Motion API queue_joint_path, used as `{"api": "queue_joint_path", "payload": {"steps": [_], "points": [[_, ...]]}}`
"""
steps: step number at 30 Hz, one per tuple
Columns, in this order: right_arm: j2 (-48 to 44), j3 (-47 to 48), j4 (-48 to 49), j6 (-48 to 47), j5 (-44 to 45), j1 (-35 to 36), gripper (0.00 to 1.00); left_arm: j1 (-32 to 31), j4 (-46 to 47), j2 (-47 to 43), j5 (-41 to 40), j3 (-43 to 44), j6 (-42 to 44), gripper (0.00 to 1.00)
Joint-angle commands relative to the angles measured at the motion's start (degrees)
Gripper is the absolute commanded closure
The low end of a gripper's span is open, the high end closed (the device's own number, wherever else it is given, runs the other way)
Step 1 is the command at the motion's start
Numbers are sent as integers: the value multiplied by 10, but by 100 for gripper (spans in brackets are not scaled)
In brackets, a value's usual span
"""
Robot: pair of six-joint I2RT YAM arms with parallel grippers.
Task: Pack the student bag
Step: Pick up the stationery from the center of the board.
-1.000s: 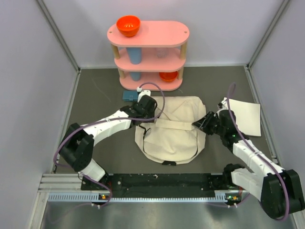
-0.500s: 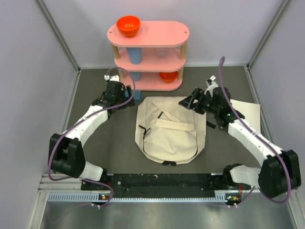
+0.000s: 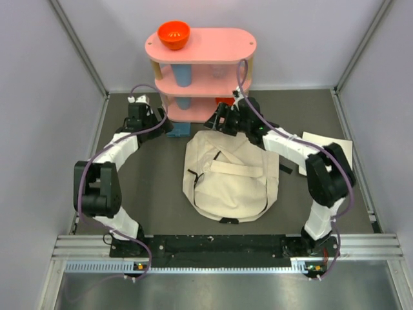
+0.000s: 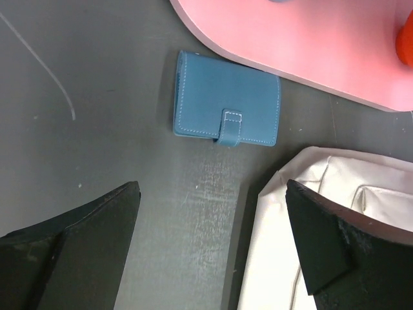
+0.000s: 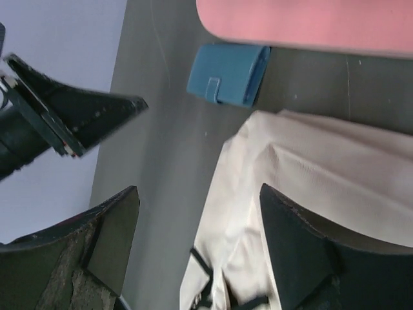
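The bag (image 3: 231,184) is plain cream with black straps and zip pulls. The wallet (image 4: 226,103) is blue with pale stitching. The shelf (image 3: 213,46) is pink, with an orange bowl (image 3: 173,34) and a light blue cup (image 3: 182,75). The worktop (image 3: 148,187) is dark grey, and the paper sheet (image 3: 335,143) is white.

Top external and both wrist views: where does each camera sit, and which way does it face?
Top external: above and behind the bases, looking down; both arms, the student bag and the pink shelf show.
Left wrist: on the left arm, facing down at the blue wallet; the left gripper stands open.
Right wrist: on the right arm, facing down over the bag's edge; the right gripper stands open.
Both wrist views share the wallet, bag and shelf base.
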Motion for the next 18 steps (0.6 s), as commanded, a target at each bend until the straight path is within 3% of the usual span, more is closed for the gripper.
{"api": "queue_joint_path", "payload": {"steps": [1, 18], "points": [[69, 92, 25, 3, 32, 19, 26, 8, 63, 45, 35, 28, -8, 1], [313, 352, -64, -5, 21, 46, 32, 32, 135, 233, 111, 138, -12, 2]]}}
